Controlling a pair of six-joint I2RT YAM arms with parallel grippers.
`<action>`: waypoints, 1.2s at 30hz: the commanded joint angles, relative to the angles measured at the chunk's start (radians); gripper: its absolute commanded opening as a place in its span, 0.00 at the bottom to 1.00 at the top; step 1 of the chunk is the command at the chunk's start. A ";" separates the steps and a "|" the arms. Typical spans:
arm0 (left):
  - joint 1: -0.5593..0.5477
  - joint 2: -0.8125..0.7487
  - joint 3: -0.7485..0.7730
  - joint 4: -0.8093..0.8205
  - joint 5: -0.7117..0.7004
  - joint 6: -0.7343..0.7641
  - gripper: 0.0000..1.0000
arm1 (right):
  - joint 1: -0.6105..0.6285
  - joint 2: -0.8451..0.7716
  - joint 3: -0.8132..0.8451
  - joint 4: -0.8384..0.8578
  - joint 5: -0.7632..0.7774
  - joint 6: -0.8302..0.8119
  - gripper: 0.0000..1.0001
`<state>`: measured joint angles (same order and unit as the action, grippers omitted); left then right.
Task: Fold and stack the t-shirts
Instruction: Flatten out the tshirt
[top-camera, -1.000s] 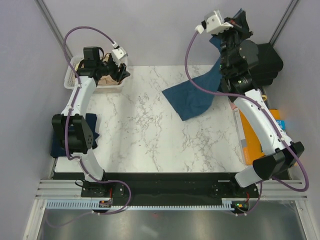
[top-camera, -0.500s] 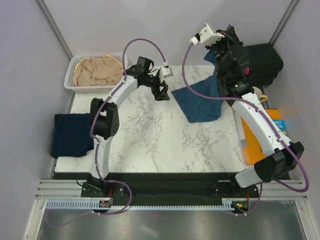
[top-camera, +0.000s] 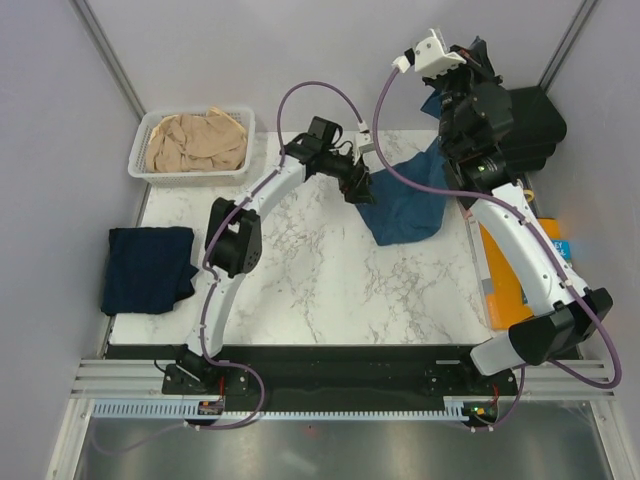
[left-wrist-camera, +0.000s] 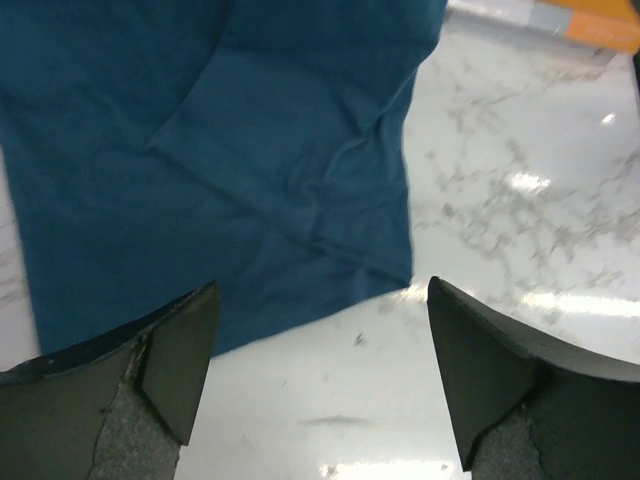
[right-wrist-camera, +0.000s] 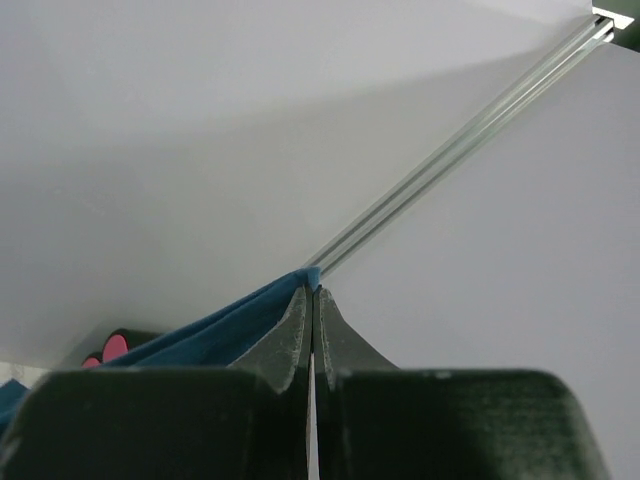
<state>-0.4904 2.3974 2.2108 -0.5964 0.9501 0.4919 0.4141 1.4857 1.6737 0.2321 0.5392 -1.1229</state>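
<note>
My right gripper is raised at the back right and shut on a corner of the teal-blue t-shirt, which hangs from it down onto the marble table. In the right wrist view the right gripper pinches the teal-blue t-shirt at its tips. My left gripper is open, low over the table at the shirt's left lower edge. The left wrist view has the left gripper over bare marble, with the teal-blue t-shirt just beyond the tips. A folded navy t-shirt lies at the left edge. A beige t-shirt fills the basket.
The white slotted basket stands at the back left corner. A black box sits behind the right arm, and an orange flat object lies along the table's right edge.
My left arm has swung from the basket across the table to the teal-blue t-shirt, and its jaws have opened wide. The right gripper keeps its hold; the hanging shirt has drawn in rightwards.
</note>
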 joint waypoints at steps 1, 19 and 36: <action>-0.036 0.034 -0.020 0.238 0.096 -0.349 0.85 | 0.002 -0.064 0.086 -0.045 -0.018 0.151 0.00; -0.036 -0.020 -0.137 0.443 -0.135 -0.434 0.84 | 0.020 -0.014 0.339 -0.054 -0.393 0.173 0.00; 0.046 -0.064 -0.117 0.521 0.194 -0.441 0.89 | 0.023 -0.076 0.287 -0.139 -0.521 0.120 0.00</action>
<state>-0.4561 2.3951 2.0724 -0.1249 0.9234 0.0425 0.4347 1.4487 1.9530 0.0605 0.0460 -0.9844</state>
